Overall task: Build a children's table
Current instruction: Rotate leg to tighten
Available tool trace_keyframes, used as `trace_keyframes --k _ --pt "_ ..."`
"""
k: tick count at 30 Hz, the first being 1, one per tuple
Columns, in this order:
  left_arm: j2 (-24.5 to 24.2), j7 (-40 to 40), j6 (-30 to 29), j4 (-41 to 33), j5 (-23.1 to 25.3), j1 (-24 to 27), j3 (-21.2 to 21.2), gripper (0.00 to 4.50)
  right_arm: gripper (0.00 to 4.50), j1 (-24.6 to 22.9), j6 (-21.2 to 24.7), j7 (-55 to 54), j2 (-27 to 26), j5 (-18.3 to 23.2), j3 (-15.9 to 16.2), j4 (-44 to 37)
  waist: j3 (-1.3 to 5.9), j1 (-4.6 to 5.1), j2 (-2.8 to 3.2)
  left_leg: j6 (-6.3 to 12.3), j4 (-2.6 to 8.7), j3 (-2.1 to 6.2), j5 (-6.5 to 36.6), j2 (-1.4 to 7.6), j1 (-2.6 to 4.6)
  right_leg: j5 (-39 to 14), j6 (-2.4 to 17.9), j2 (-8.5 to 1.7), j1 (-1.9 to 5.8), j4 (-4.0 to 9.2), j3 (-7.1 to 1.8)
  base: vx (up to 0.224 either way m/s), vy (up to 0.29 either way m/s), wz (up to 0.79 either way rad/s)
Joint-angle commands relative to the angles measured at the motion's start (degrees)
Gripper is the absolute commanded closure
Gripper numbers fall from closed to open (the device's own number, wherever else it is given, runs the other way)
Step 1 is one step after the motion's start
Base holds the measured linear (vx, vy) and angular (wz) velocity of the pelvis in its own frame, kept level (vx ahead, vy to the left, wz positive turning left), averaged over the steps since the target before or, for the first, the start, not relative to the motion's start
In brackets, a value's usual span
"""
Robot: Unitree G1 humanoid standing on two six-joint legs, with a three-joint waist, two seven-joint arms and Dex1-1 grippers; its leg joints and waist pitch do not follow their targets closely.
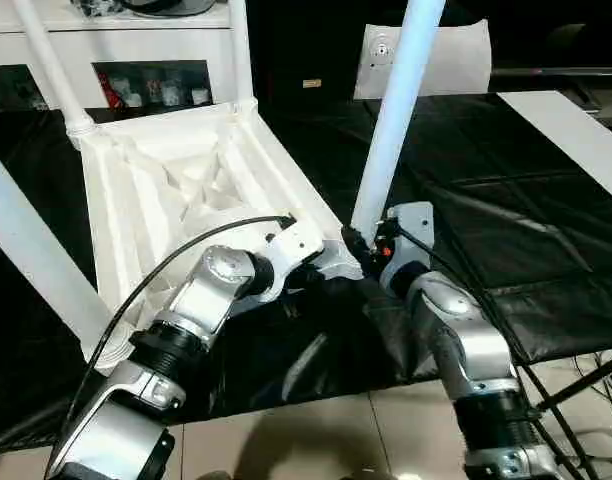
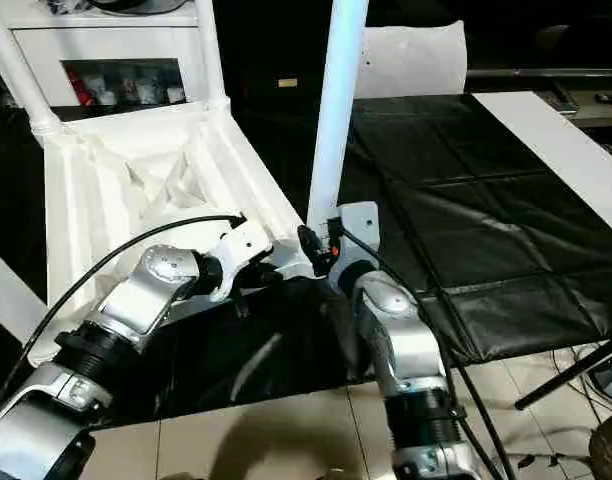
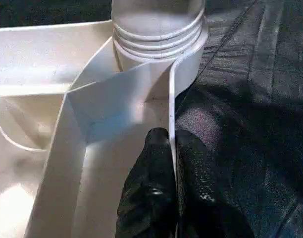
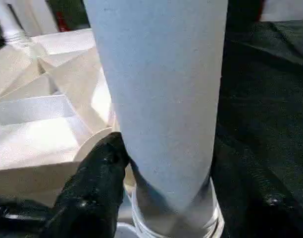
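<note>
My left gripper (image 3: pixel 172 148) pinches the tabletop (image 1: pixel 166 180) rim to steady it, while my right gripper (image 4: pixel 136 163) clamps the leg (image 1: pixel 391 130) upright in its corner socket (image 3: pixel 191 54).

- The tabletop (image 1: pixel 186 190) lies underside up on the surface (image 1: pixel 486 240), at its left half, flat and turned a little
- One leg (image 1: pixel 396 120) stands upright in the near right corner socket (image 3: pixel 159 29) of the tabletop
- A second leg (image 1: pixel 51 65) rises from the far left corner, a third leg (image 1: pixel 241 50) from the far right corner
- A fourth leg (image 1: pixel 31 260) crosses the left edge of the scene, beside the tabletop's left rim
- The left gripper (image 3: pixel 172 168) sits at the near right rim, its jaws pinching the rim wall just near of the socket
- The right gripper (image 1: pixel 371 250) is at the base of the upright leg, on its right
- A flat bag (image 1: pixel 456 55) lies far behind that leg
- A board strip (image 1: pixel 576 130) lies along the surface's far right
</note>
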State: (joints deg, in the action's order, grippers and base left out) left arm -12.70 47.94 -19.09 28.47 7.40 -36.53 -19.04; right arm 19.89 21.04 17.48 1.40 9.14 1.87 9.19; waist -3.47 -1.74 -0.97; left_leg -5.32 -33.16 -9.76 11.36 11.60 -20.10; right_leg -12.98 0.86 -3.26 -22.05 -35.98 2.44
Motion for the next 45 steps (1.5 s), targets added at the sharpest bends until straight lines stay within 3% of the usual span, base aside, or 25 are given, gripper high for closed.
trace_keyframes --k 1,5,6,7,8,9,13,16,20,22,23,27,28,36,38,45 --pt "-0.24 0.88 4.31 -1.42 -0.53 -0.12 -0.8 4.5 1.59 -2.08 0.7 8.47 0.4 3.29 4.63 -2.04 2.82 -0.11 0.22 1.87 3.59 0.3 6.05 1.17 -0.21 -1.94 10.98 -3.89 2.82 4.72 -2.87 0.0 0.0 0.0" --pt "-2.82 4.46 8.97 -1.36 -1.72 1.01 -0.4 4.5 1.29 -3.28 0.48 13.23 4.8 4.42 3.3 -4.12 2.89 -0.16 0.03 3.56 3.33 0.14 3.67 1.03 -0.54 1.91 11.76 -3.84 3.24 4.33 -2.85 0.0 0.0 0.0" --pt "-4.11 6.88 11.32 -1.14 -2.35 1.39 -0.34 4.5 1.16 -3.49 -0.38 16.59 7.56 4.64 3.03 -4.36 2.9 -0.15 0.13 3.72 3.33 0.12 3.35 1.02 -0.55 1.84 11.98 -3.9 3.2 4.37 -2.8 0.0 0.0 0.0" --pt "-4.11 6.88 11.32 -1.14 -2.35 1.39 -0.34 4.5 1.05 -3.49 -0.38 16.59 7.56 4.64 3.03 -4.36 2.87 -0.27 -0.2 3.71 3.36 0.15 3.56 1.09 -0.44 1.06 11.78 -3.88 3.26 4.55 -2.74 0.0 0.0 0.0" --pt "-4.85 8.38 12.72 -0.96 -2.64 1.56 -0.36 4.5 0.97 -3.55 -1.03 18.62 9.27 4.76 2.98 -4.37 2.76 -0.21 -0.02 3.69 3.32 -0.02 4.37 1.07 -0.4 -0.12 11.98 -3.89 3.05 4.56 -2.84 0.0 0.0 0.0" --pt "-6.78 13.6 16.34 -0.19 -4.1 2.01 -0.45 4.5 0.91 -3.4 -2.54 24.81 13.67 5.5 2.98 -3.99 2.76 -0.37 -0.17 3.85 3.36 0.04 4.83 1.1 -0.41 -1.48 11.58 -3.94 3.1 4.7 -2.82 0.0 0.0 0.0" --pt "-8.56 19.08 19.38 0.8 -5.74 2.18 -0.64 4.5 0.53 -3.11 -3.73 31.85 17.88 6.5 3.43 -3.65 2.88 -0.4 -0.08 4.61 3.24 -0.1 4.18 1.33 -0.31 0.52 12.39 -3.9 2.86 4.34 -2.81 0.0 0.0 0.0" --pt "-11.58 27.93 22.39 2.55 -6.81 1.49 -2.35 4.5 0.53 -2.04 -4.57 42.94 22.82 8.05 5.29 -3.0 3.06 -0.7 -0.31 5.52 3.16 -0.12 3.95 1.51 -0.17 1.72 13.49 -4.01 2.97 4.14 -2.79 0.0 0.0 0.0" --pt "-12.6 31.22 23.96 3.4 -6.93 0.96 -3.04 4.5 0.53 -0.91 -5.13 47.18 24.27 8.96 6.22 -1.26 3.12 -1.21 -0.32 6.23 3.02 -0.18 3.33 1.64 -0.05 3.27 14.94 -4.14 2.85 3.73 -2.7 0.0 0.0 0.0" --pt "-13.1 33.74 24.99 3.68 -7.2 0.72 -3.49 4.5 0.53 0.31 -5.72 50.17 24.99 9.18 7.09 0.53 3.14 -1.47 -0.65 6.21 2.99 -0.2 3.19 1.76 -0.01 3.33 15.46 -4.18 2.79 3.53 -2.62 0.0 0.0 0.0" --pt "-13.28 34.76 25.35 3.79 -7.3 0.64 -3.66 4.5 0.81 0.79 -5.95 51.45 25.23 9.11 7.42 1.18 3.13 -1.58 -0.56 6.2 2.95 -0.25 2.95 1.79 0.01 3.3 15.71 -4.2 2.73 3.5 -2.58 0.0 0.0 0.0" --pt "-13.56 37.96 27.66 4.81 -7.09 0.0 -4.41 4.5 0.94 3.4 -6.8 55.3 25.47 9.21 8.29 4.57 3.27 -2.11 -0.55 6.33 2.74 -0.28 2.09 1.86 -0.01 3.99 16.05 -4.28 2.73 3.2 -2.54 0.0 0.0 0.0" --pt "-13.54 38.33 28.01 5.08 -7.15 -0.11 -4.46 4.5 1.23 3.75 -7.04 55.91 25.43 9.14 8.36 5.12 3.25 -2.14 -0.65 6.18 2.7 -0.29 2.19 1.86 -0.16 4.06 16.02 -4.26 2.76 3.13 -2.49 0.0 0.0 0.0" --pt "-13.16 39.78 28.91 5.64 -7.22 -0.89 -4.42 4.5 1.83 5.7 -7.0 59.62 25.05 9.41 9.8 7.35 3.58 -2.88 -0.82 6.06 2.44 -0.37 1.46 1.87 -0.12 5.09 16.16 -4.38 2.81 2.82 -2.49 0.0 0.0 0.0" --pt "-13.25 40.41 29.52 6.05 -7.26 -1.05 -4.43 4.5 2.19 6.16 -6.83 60.75 24.69 9.44 10.1 7.86 3.64 -3.04 -0.81 6.12 2.39 -0.35 1.0 1.81 -0.17 5.66 16.04 -4.33 2.85 2.74 -2.45 0.0 0.0 0.0" --pt "-13.61 40.85 29.93 6.28 -6.87 -1.06 -4.5 4.5 2.52 6.06 -6.06 61.83 24.34 9.7 10.8 7.56 4.12 -3.26 -0.77 7.43 1.84 -0.31 -2.01 1.75 -0.48 11.18 16.67 -4.17 2.79 1.98 -2.35 0.0 0.0 0.0"
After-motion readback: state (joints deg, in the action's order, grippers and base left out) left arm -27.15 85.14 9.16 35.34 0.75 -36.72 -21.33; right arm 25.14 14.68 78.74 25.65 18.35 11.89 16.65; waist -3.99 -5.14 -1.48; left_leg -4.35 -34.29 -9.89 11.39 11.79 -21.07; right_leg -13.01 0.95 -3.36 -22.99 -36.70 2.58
